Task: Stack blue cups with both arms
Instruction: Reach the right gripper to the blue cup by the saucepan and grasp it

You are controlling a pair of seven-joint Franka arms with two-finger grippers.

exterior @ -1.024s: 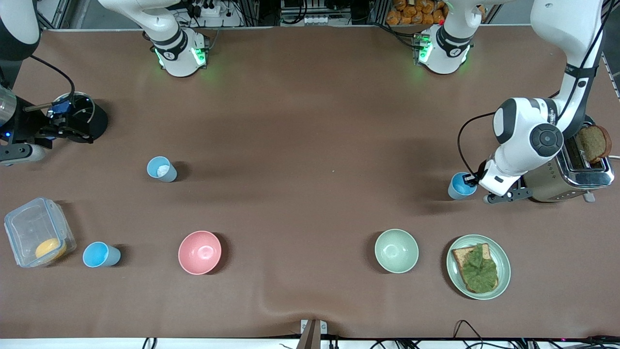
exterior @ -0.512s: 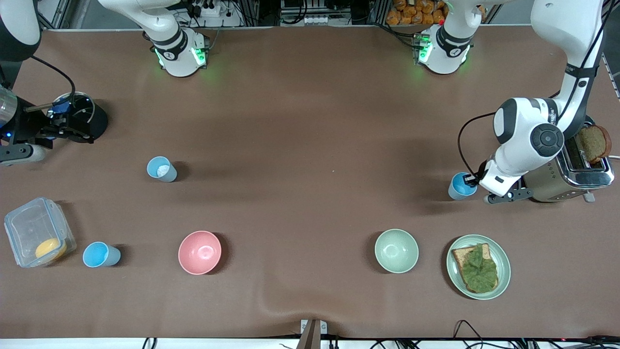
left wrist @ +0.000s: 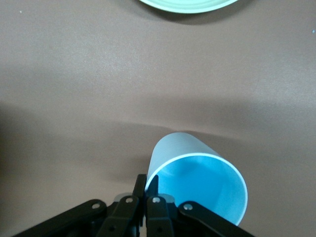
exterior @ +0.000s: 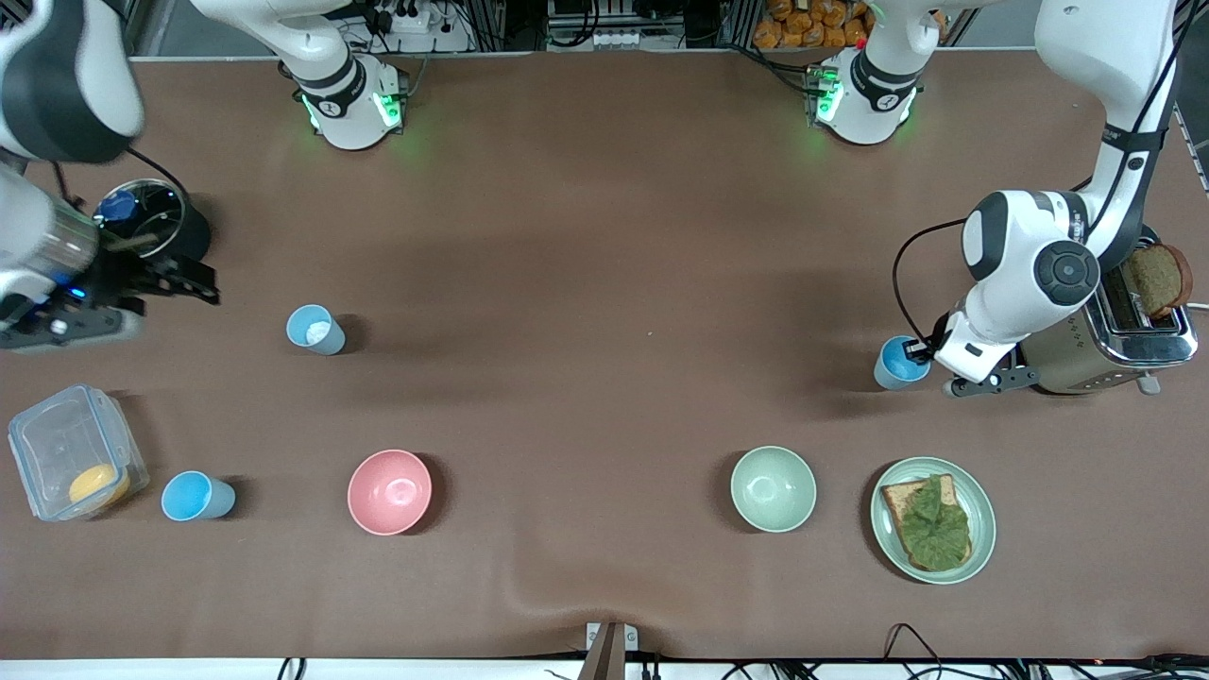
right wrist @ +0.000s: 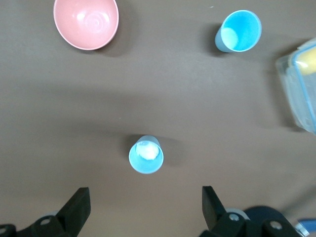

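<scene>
Three light-blue cups show. A pale blue cup (exterior: 315,330) (right wrist: 146,154) with a white patch inside stands toward the right arm's end. A brighter blue cup (exterior: 195,497) (right wrist: 239,31) stands nearer the front camera, beside a clear box. A third blue cup (exterior: 895,363) (left wrist: 197,182) stands by the toaster. My left gripper (exterior: 918,351) (left wrist: 147,185) is shut on its rim, one finger inside the wall and one outside. My right gripper (exterior: 165,269) (right wrist: 144,207) hangs open and empty over the table between the black pot and the pale cup.
A pink bowl (exterior: 389,491) and a pale green bowl (exterior: 773,488) stand near the front edge. A green plate (exterior: 888,534) holds toast with lettuce. A toaster (exterior: 1110,349) stands beside the left arm. A black pot (exterior: 156,222) and a clear box (exterior: 57,444) sit at the right arm's end.
The right arm has swung from beside the black pot toward the pale cup, its gripper still open. The left arm and its cup have not moved.
</scene>
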